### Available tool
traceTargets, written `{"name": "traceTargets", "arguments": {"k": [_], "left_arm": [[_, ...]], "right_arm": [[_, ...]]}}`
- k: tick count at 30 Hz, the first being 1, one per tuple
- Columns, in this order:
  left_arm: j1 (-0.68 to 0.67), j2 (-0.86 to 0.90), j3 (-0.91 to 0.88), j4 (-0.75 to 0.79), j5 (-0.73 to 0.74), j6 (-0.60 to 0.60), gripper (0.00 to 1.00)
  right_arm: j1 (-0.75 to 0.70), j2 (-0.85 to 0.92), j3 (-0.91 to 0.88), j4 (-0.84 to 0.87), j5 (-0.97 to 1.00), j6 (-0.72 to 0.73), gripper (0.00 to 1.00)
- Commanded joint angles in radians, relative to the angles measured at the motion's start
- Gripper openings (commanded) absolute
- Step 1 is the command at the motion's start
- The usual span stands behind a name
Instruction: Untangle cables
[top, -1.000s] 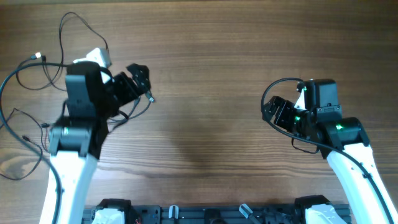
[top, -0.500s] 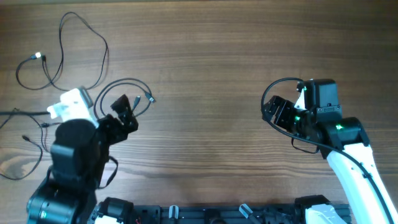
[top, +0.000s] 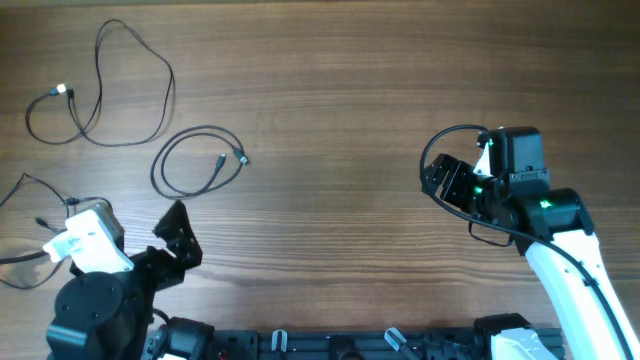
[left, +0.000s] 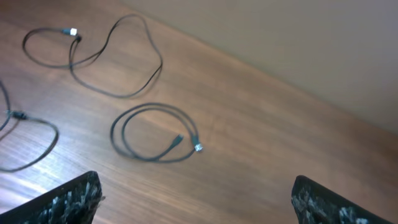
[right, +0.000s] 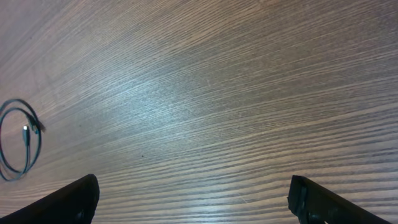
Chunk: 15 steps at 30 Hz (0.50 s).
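**Cables lying apart: untangling looks nearly finished**

Three thin black flexible cords rest on the brown wooden surface; a silver-tipped loop lies at ten o'clock, a neat coil just inward of it, a third strand at nine o'clock; none visibly crosses another, so little seems left; left fingers and right fingers are spread wide, grasping nothing.

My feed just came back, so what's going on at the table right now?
Nothing is held. Three cables lie apart on the left of the table: a coiled cable, a looped cable with a silvery plug, and a third cable at the left edge. The left gripper is open near the front; the right gripper is open over bare wood.
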Motion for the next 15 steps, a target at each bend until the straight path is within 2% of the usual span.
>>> {"name": "traceTargets", "arguments": {"k": [1, 7, 15], "left_arm": [[-0.004, -0.007, 0.006, -0.071, -0.014, 0.013, 1.00], [0.016, -0.048, 0.006, -0.183, -0.014, 0.013, 1.00], [0.094, -0.244, 0.006, -0.223, -0.014, 0.013, 1.00]], "right_arm": [[0.001, 0.006, -0.008, 0.002, 0.017, 0.014, 1.00], [0.001, 0.006, -0.008, 0.003, 0.017, 0.014, 1.00], [0.001, 0.006, -0.008, 0.003, 0.017, 0.015, 1.00]]}}
